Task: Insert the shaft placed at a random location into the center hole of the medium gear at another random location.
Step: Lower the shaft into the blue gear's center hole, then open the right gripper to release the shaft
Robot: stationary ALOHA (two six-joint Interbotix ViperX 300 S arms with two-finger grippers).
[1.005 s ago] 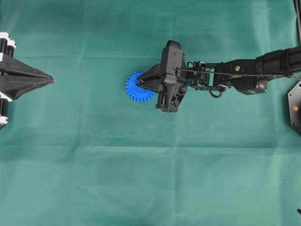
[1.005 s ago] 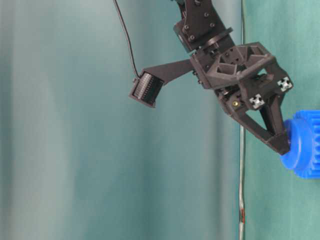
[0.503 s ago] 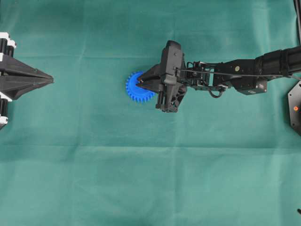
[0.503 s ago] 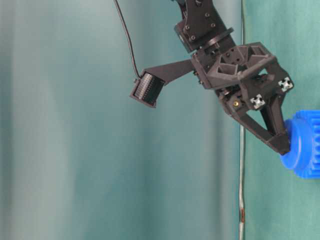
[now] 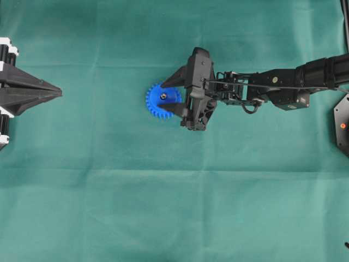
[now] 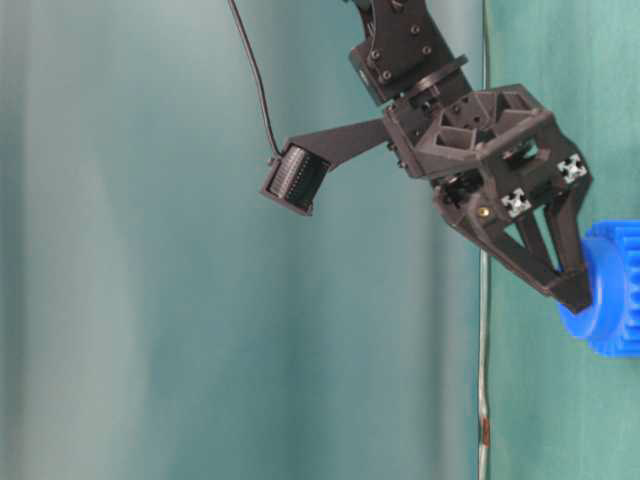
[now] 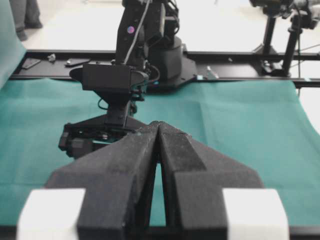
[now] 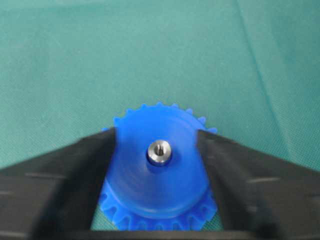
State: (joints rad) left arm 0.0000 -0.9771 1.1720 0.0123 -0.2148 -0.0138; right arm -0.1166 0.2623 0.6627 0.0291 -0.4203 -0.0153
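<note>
The blue medium gear (image 5: 158, 107) lies flat on the green cloth. The silvery shaft (image 5: 163, 96) stands in its center hole and fills it; it also shows in the right wrist view (image 8: 159, 152). My right gripper (image 5: 161, 96) is open, with one finger on each side of the gear's hub (image 8: 159, 185) and clear of the shaft. In the table-level view the right gripper (image 6: 573, 293) is down at the gear (image 6: 612, 300). My left gripper (image 5: 57, 91) is shut and empty at the far left; its tips (image 7: 158, 125) meet.
The green cloth (image 5: 174, 191) covers the table. The right arm (image 5: 272, 87) reaches in from the right edge. A black frame rail (image 7: 225, 55) runs along the table's far side.
My right gripper's fingers have spread apart and let go of the shaft, which stays upright in the gear's hole. The left arm has not moved.
</note>
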